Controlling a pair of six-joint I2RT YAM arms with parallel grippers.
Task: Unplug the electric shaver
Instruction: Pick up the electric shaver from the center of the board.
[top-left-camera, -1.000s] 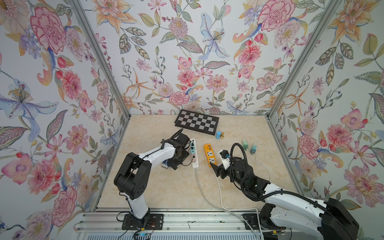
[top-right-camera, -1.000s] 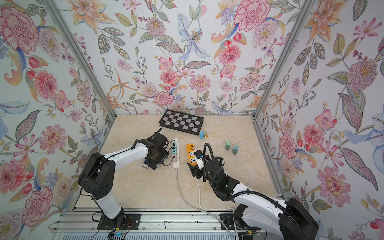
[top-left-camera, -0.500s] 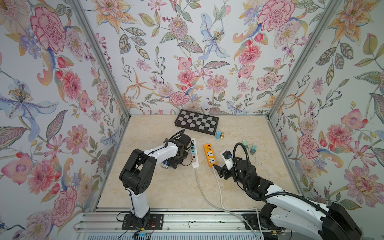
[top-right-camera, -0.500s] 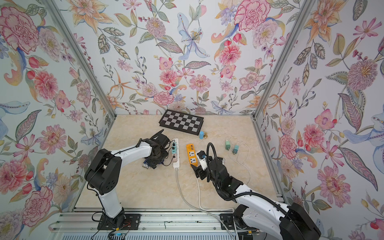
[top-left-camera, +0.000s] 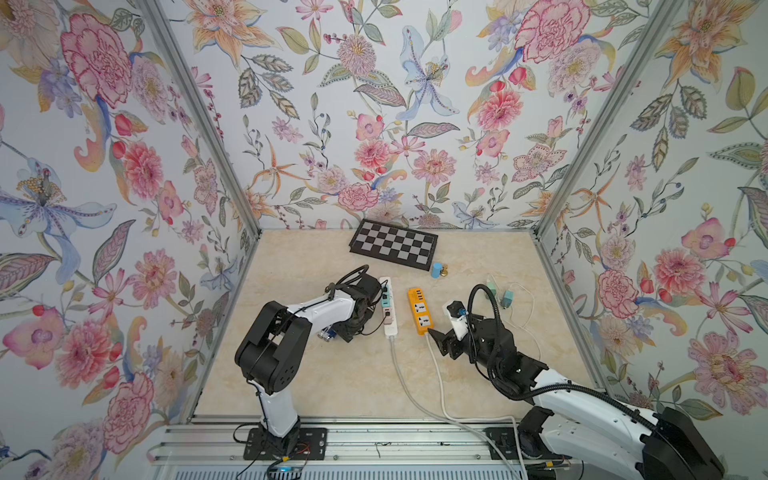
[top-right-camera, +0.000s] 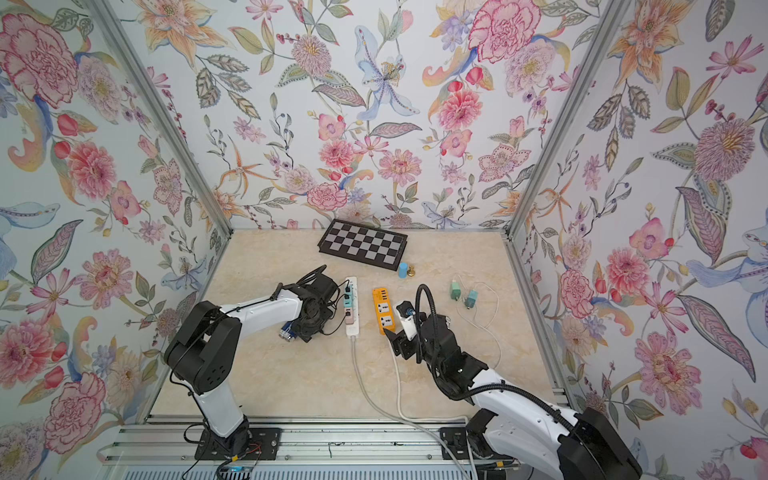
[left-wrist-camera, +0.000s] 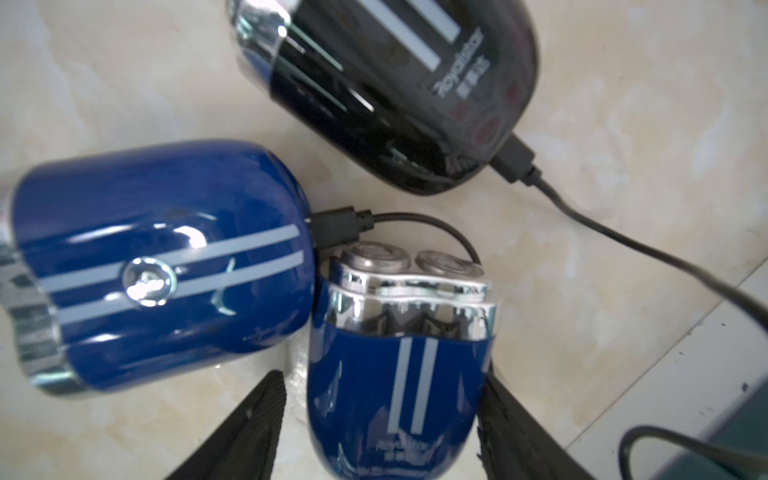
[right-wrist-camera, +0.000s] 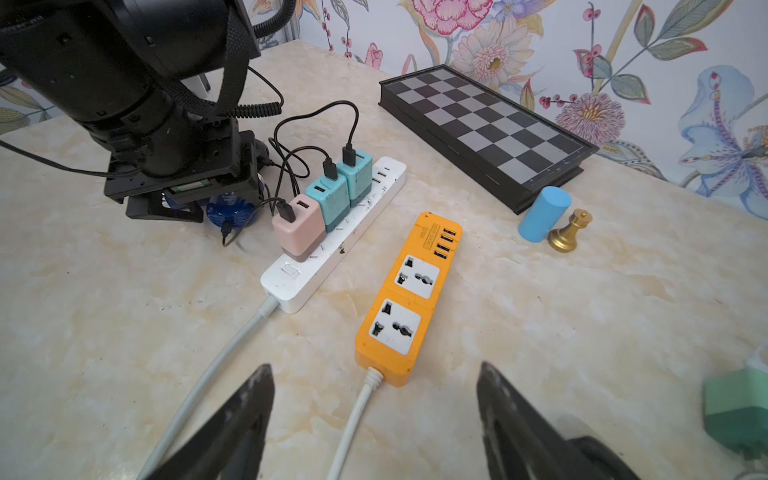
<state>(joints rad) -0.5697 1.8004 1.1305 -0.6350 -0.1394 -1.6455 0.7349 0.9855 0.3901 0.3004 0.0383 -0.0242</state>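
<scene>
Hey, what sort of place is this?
Probably a staged robot test booth, not a real room: floral wallpaper panels in an aluminium frame, two robot arms mounted on a rail.

A blue electric shaver (left-wrist-camera: 399, 395) lies flat, heads near a second blue shaver (left-wrist-camera: 166, 266) and a black shaver (left-wrist-camera: 395, 91). Black cables (left-wrist-camera: 623, 232) plug into those two.

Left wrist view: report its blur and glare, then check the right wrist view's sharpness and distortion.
Left wrist view: soft throughout, print on the black shaver smeared; glare on one blue shaver's button and on the chrome head of the other. Right wrist view: orange strip and white strip sharp; end effector fingers near the lens blurred; wide-angle stretch toward the edges.
</scene>
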